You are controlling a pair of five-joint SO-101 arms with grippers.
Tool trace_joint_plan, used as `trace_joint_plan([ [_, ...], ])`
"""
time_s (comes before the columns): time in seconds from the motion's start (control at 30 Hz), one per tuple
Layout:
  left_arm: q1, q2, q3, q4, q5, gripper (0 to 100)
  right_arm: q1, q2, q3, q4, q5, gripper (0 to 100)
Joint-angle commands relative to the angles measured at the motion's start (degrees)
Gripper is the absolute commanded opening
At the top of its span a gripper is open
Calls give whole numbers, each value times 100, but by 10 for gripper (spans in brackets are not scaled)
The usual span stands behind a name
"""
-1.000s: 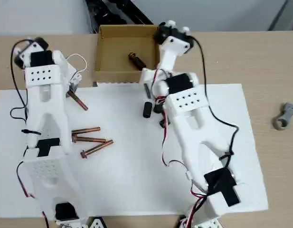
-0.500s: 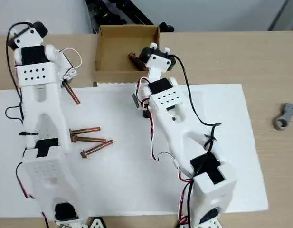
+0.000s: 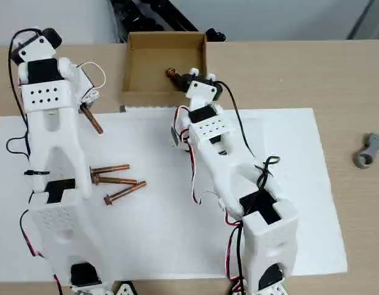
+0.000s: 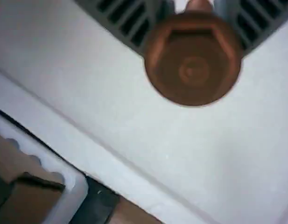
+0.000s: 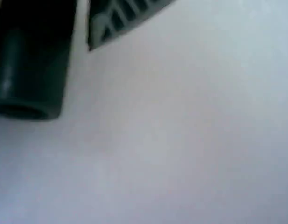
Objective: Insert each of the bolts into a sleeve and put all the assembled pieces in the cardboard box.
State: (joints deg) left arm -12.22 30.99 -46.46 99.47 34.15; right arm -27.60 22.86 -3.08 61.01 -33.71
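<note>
Pale wood table [image 3: 336,74] carries a white sheet [image 3: 158,233], and both arms stretch across it from the near edge.

At far left, the left gripper [image 3: 86,106] is closed on a copper bolt [image 3: 93,121], which slants out from the fingers over the sheet's far left part. Whether its lower end touches the sheet I cannot tell. From the left wrist, the bolt's hexagonal head [image 4: 193,58] faces the camera, pinched between ribbed grey pads [image 4: 115,18].

Just right of the left arm, three bolts [image 3: 115,180] lie loose on the sheet, close together and roughly parallel.

Beyond the sheet's far edge stands the box [image 3: 125,74], open on top. One piece [image 3: 172,74], a bolt in a dark sleeve, lies inside near the right wall.

The right gripper [image 3: 175,132] hangs over the sheet just in front of the box, its wrist overlapping the box's near right corner. It grips a black sleeve [image 5: 29,60], seen from the right wrist with its open end towards the sheet and a ribbed pad [image 5: 115,18] just beside it.

At far right, a grey part [image 3: 367,150] lies on the bare table, well apart from everything else.
</note>
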Motion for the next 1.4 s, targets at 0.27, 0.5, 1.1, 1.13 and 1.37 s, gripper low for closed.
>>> trace_joint_plan([
  [0.27,-26,-53,-251,53,-35,5,-22,119,-70,-110,79,157],
  [0.5,-26,-53,-251,53,-35,5,-22,119,-70,-110,378,32],
  [1.1,79,-545,-690,79,-44,5,-505,-1481,-62,646,1090,16],
  [1.13,141,-659,-708,79,-88,5,-514,-1684,-62,787,1134,16],
  [1.37,703,-1407,-725,62,-466,5,-497,-3310,-35,1534,1204,17],
])
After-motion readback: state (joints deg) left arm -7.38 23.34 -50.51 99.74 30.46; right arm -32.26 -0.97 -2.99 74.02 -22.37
